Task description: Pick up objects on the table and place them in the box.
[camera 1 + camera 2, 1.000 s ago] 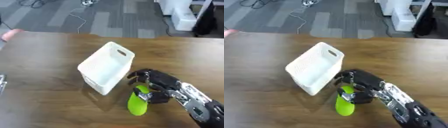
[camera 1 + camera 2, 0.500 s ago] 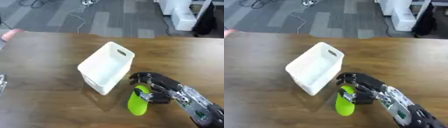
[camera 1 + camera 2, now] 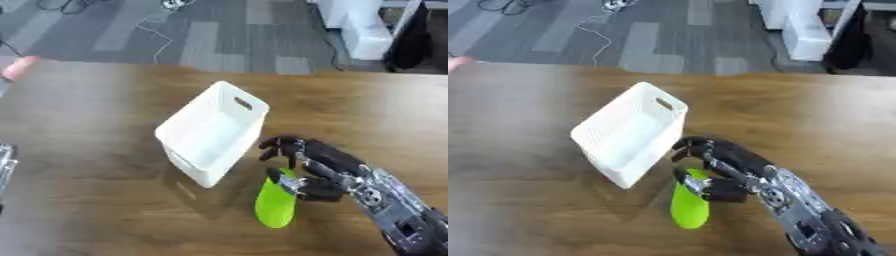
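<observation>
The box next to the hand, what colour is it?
The box is white, clearest in the left eye view.

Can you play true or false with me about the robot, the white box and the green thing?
1. The white box sits on a wooden table. True.
2. The green object is already inside the box. False: it lies on the table just outside the box, near its lower right side.
3. The robot's right hand is at the green object, fingers curled over its upper end. True.
4. The box is full of toys. False: its inside looks empty.
5. The robot's left hand is holding the box. False: no left hand touches the box; none shows clearly in either view.
</observation>
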Tool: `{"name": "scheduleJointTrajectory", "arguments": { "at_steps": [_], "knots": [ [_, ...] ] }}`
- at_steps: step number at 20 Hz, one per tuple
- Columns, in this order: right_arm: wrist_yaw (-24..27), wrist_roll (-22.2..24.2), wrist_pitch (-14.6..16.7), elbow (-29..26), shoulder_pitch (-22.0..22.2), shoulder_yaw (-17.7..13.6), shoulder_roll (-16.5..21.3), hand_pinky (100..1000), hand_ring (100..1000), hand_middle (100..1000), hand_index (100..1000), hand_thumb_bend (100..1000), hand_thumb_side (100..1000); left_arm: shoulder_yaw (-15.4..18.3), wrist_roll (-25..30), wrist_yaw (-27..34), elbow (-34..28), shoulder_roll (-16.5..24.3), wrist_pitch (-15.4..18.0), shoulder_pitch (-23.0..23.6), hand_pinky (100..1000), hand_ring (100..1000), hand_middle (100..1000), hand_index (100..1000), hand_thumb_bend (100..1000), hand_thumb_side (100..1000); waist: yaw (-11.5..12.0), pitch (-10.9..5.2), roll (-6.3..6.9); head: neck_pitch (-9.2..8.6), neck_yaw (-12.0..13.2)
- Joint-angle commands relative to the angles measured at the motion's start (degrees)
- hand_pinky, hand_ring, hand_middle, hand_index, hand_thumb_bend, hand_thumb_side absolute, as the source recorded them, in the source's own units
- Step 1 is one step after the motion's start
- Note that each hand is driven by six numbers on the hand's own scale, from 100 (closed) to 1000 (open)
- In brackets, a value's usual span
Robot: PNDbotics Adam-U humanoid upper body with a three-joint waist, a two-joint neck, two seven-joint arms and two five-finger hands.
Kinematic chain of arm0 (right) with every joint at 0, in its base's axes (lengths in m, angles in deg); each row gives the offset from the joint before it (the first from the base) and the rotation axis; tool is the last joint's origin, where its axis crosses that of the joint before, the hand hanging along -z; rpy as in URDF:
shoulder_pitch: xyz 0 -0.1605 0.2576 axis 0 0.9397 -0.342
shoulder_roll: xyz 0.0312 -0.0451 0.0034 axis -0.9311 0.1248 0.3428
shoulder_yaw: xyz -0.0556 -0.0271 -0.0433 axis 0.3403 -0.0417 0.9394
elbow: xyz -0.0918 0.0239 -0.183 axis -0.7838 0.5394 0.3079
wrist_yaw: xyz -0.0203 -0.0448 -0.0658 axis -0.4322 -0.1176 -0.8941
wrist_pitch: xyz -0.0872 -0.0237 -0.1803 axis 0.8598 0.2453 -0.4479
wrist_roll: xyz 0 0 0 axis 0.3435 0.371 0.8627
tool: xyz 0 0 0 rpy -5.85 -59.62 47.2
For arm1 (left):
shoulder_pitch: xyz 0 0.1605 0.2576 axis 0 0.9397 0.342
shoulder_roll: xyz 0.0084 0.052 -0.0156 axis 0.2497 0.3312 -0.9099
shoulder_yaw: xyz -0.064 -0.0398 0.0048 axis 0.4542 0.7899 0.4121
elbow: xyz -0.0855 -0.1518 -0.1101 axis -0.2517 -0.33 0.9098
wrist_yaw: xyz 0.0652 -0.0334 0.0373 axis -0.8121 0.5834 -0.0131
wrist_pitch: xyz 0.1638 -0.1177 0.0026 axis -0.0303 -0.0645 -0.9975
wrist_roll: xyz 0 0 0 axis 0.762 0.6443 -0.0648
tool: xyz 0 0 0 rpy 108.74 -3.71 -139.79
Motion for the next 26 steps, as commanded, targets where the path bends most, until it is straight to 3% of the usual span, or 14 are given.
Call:
{"name": "scheduleJointTrajectory", "arguments": {
  "at_steps": [1,4,9,14,26],
  "knots": [
    [-1.9,1.1,-0.2,-3.7,0.2,-1.0,0.2,677,849,888,844,249,1000,0.8,-3.2,-0.5,-0.7,1.5,2.8,-0.2,611,624,719,731,729,1000,-0.1,-0.73,0.06,-0.16,0.7],
    [-2.6,1.8,0.9,-4.0,0.5,-0.3,0.8,759,862,894,852,266,1000,0.8,-3.3,-0.6,-0.7,1.5,2.7,-0.2,611,624,719,731,729,1000,-0.1,-0.86,0.05,-0.09,0.7],
    [-1.3,3.5,5.8,-1.9,0.5,1.9,1.5,769,859,896,855,257,1000,0.7,-3.3,-0.6,-0.7,1.5,2.7,-0.2,611,624,719,731,728,1000,0.0,-0.77,0.0,-0.05,0.5],
    [-1.0,4.5,8.4,0.0,0.4,2.3,1.0,777,856,888,853,236,1000,0.7,-3.3,-0.7,-0.7,1.5,2.7,-0.4,611,624,719,731,728,1000,0.1,-0.63,-0.06,-0.01,0.6],
    [0.8,3.6,7.3,2.6,0.5,2.9,0.8,749,851,887,866,240,1000,0.7,-3.4,-0.8,-0.7,1.5,2.7,-0.4,611,624,718,731,727,1000,0.0,-0.53,-0.06,-0.01,1.1]
  ]
}}
